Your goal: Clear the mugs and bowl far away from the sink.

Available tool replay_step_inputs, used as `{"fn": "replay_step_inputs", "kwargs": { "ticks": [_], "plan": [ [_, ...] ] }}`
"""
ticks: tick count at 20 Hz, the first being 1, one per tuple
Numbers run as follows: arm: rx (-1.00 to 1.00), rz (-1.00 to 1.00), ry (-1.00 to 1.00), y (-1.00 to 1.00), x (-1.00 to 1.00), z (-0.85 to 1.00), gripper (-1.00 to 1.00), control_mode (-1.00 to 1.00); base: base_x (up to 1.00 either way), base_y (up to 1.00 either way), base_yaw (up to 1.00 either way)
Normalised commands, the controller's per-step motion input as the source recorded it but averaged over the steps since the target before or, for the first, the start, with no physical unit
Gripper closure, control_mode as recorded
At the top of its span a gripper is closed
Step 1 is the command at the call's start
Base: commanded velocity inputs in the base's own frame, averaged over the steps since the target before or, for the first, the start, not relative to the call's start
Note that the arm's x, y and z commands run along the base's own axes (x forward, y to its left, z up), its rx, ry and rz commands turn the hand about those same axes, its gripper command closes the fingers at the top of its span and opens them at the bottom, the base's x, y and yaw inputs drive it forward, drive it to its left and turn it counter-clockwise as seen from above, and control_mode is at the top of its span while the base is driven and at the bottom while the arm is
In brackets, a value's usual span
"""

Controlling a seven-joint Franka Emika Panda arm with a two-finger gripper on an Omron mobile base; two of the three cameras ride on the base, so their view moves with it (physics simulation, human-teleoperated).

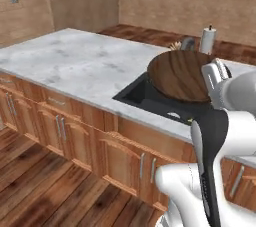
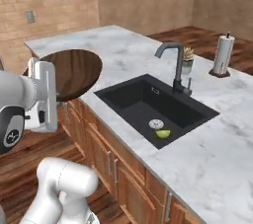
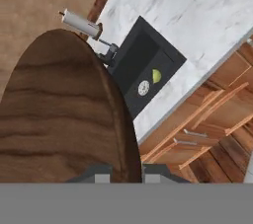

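Observation:
My gripper point(image 3: 126, 173) is shut on the rim of the wide dark brown wooden bowl point(image 3: 59, 114) and holds it tilted in the air. In the left base view the bowl point(image 1: 180, 73) hangs over the sink's point(image 1: 142, 96) near corner, with the gripper point(image 1: 214, 82) at its right edge. The right base view places the bowl point(image 2: 74, 72) left of the black sink point(image 2: 143, 97), over the counter's front edge, with the gripper point(image 2: 57, 98) at its lower left. A bright green lime wedge point(image 2: 163, 133) lies on the sink floor beside the drain; it also shows in the hand view point(image 3: 156, 75).
A tall black faucet point(image 2: 173, 65) stands behind the sink, with a small potted plant point(image 2: 188, 59) and a paper towel roll point(image 2: 222, 55) further back. The marble counter point(image 1: 75, 61) stretches wide to the left. Wooden cabinets point(image 1: 75, 131) run below.

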Motion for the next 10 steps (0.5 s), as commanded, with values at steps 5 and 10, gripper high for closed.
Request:
{"fn": "replay_step_inputs", "kwargs": {
  "ticks": [5, 10],
  "plan": [
    [0.00, 0.00, 0.00, 0.00, 0.00, 0.00, 1.00, 1.00, 0.03, 0.46, 0.85],
    [0.00, 0.00, 0.00, 0.00, 0.00, 0.00, 1.00, 1.00, 0.08, 0.00, 0.96]
  ]
}}
